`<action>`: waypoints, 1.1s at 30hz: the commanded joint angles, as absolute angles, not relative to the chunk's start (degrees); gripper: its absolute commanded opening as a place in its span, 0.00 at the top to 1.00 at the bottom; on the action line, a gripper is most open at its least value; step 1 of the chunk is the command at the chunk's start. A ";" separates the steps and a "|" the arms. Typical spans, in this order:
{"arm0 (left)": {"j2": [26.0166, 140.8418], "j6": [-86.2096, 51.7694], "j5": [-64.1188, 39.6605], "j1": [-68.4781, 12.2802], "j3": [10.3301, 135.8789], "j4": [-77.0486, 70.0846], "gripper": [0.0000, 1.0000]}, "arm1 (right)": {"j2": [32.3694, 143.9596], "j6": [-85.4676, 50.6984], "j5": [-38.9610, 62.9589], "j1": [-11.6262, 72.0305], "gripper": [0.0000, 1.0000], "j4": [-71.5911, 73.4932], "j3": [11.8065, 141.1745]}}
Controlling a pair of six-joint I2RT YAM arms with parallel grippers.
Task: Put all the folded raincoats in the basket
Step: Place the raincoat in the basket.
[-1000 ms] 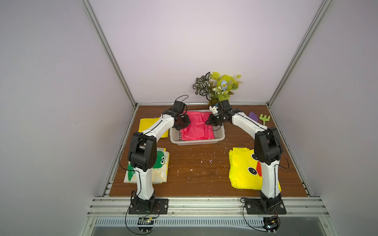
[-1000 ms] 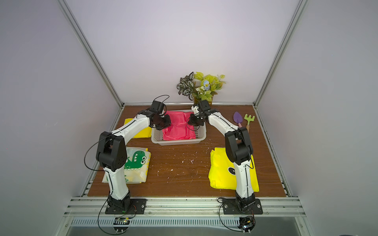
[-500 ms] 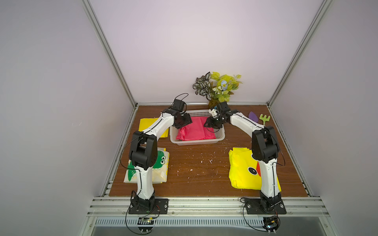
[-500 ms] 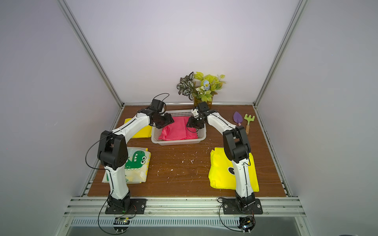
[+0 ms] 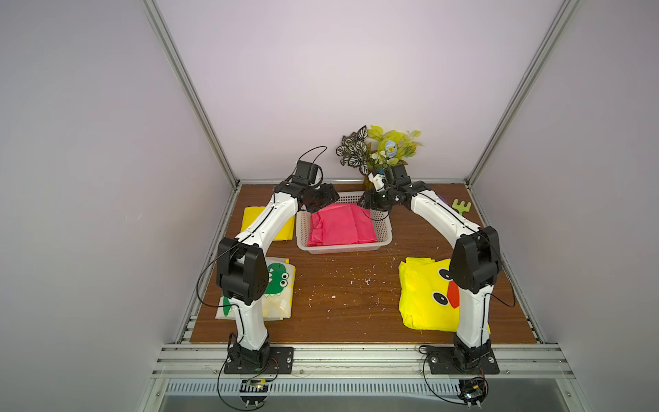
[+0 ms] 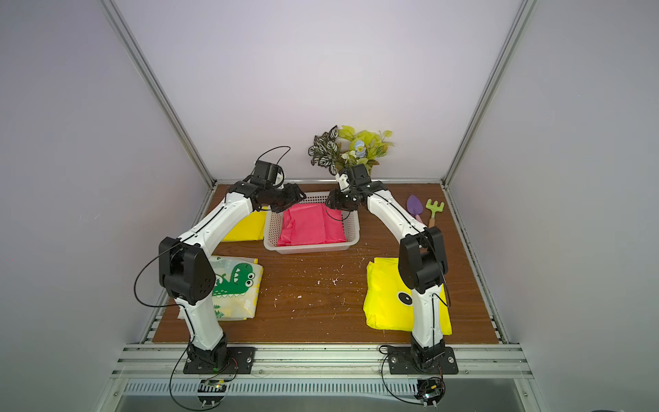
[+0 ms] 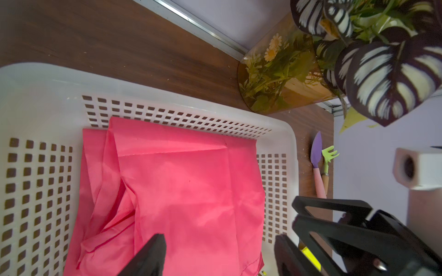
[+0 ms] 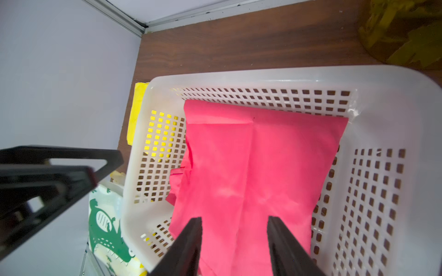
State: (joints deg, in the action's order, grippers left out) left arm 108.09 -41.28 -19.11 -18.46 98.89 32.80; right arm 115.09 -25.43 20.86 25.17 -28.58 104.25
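The pink folded raincoat (image 5: 340, 224) lies in the white basket (image 5: 345, 248), mid-frame. The left gripper (image 7: 218, 246) and right gripper (image 8: 234, 229) hover above it, jaws spread, empty.

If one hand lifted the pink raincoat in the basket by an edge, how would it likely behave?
Probably floppy: the pink raincoat is thin cloth with soft creases and loose folds, so it would likely sag and unfold. Likely light for its size, lying in a few flat layers. Its smooth, shiny surface may slip in a light pinch.
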 commanded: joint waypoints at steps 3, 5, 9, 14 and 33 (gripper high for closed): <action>107.97 -40.04 -20.42 -20.20 96.76 31.83 0.29 | 111.50 -28.92 21.43 26.95 0.54 -23.27 98.80; 107.77 -41.04 -21.52 -20.69 94.54 27.70 0.29 | 111.10 -30.79 22.29 27.71 0.58 -20.53 95.86; 106.72 -45.02 -23.81 -20.93 87.13 16.00 0.30 | 111.07 -33.16 23.28 29.03 0.61 -16.07 90.81; 107.97 -48.01 -23.05 -20.99 80.77 8.83 0.30 | 112.72 -34.19 23.13 29.70 0.63 -13.20 87.51; 109.97 -31.32 -11.91 -23.00 96.27 24.51 0.19 | 114.58 -26.40 22.45 29.43 0.51 -15.21 90.65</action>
State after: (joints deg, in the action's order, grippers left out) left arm 114.39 -37.74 -16.29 -21.82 92.99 20.32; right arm 118.48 -29.45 21.74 29.76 -14.57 87.55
